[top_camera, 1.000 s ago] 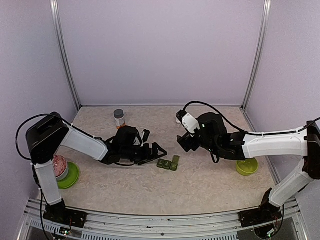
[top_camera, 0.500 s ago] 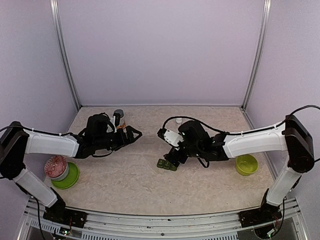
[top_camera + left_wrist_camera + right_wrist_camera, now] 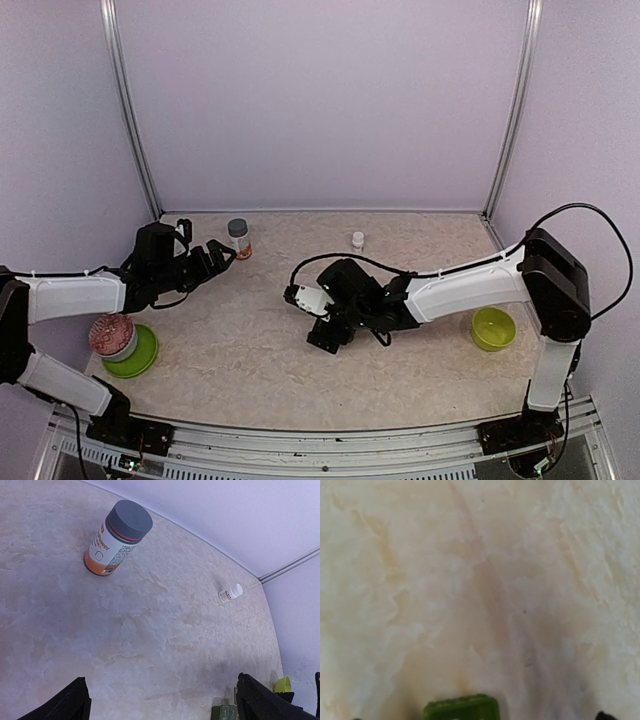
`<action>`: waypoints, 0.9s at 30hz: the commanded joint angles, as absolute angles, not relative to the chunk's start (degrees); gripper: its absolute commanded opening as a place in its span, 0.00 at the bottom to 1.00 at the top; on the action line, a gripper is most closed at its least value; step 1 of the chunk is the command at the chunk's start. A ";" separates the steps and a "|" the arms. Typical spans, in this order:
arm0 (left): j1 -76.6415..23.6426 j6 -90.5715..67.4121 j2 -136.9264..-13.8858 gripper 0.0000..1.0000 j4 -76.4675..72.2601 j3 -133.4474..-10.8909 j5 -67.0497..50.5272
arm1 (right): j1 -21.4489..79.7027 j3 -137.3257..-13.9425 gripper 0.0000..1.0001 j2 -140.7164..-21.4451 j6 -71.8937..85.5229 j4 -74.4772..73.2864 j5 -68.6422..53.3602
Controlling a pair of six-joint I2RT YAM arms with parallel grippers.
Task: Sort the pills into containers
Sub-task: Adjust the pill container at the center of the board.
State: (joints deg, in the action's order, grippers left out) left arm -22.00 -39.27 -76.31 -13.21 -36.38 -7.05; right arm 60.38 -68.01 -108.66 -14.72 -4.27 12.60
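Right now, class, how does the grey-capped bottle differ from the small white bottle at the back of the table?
The grey-capped bottle is clearly bigger than the white bottle. The grey-capped bottle has a dark grey lid and an orange-and-white label; the white bottle has a white lid and a mostly white body. Both stand upright with lids on.

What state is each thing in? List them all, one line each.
left gripper: open, empty
right gripper: open, low over the pill box
pill box: on the table, lids cannot be told
orange bottle: upright, capped
white bottle: upright, capped
right bowl: upright, looks empty
left bowl: upright, holds a round tub
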 commanded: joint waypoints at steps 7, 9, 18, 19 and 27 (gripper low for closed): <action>-19.57 -37.87 -74.99 0.99 -12.55 -35.68 -8.58 | 60.75 -73.39 1.00 -114.66 -14.82 -8.56 20.04; -19.35 -37.88 -74.83 0.99 -12.61 -35.73 -8.60 | 60.74 -73.77 1.00 -115.34 -14.56 -8.55 21.47; -18.99 -37.85 -75.35 0.99 -12.81 -36.92 -8.06 | 60.73 -75.41 1.00 -117.10 -14.43 -7.87 25.87; -18.99 -37.72 -75.51 0.99 -12.83 -37.18 -7.98 | 60.73 -75.55 1.00 -117.27 -14.50 -7.59 26.54; -18.90 -37.58 -76.74 0.99 -13.34 -38.34 -8.16 | 60.73 -75.65 1.00 -116.92 -14.61 -7.09 24.60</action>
